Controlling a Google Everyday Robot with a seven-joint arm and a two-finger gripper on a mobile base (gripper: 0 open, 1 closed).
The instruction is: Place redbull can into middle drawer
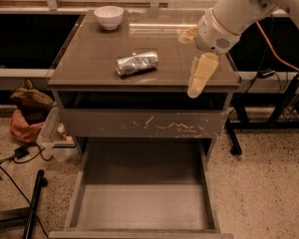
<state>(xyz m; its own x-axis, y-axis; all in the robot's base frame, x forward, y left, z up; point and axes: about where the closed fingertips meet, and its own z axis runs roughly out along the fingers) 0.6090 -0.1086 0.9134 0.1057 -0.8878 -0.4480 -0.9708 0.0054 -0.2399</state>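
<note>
The redbull can point(136, 63) lies on its side near the middle of the brown cabinet top point(89, 59), silver with darker patches. The middle drawer point(142, 203) is pulled open below, with low side walls and a smooth grey floor, and nothing in it. My gripper point(199, 78) hangs from the white arm over the right front part of the cabinet top, to the right of the can and apart from it. It holds nothing that I can see.
A white bowl point(108, 17) stands at the back left of the top. The drawer front with pale scratches point(144, 123) is closed above the open drawer. A brown bag point(27, 111), cables and a black pole point(32, 203) lie on the floor at left. A black stand point(289, 93) is at right.
</note>
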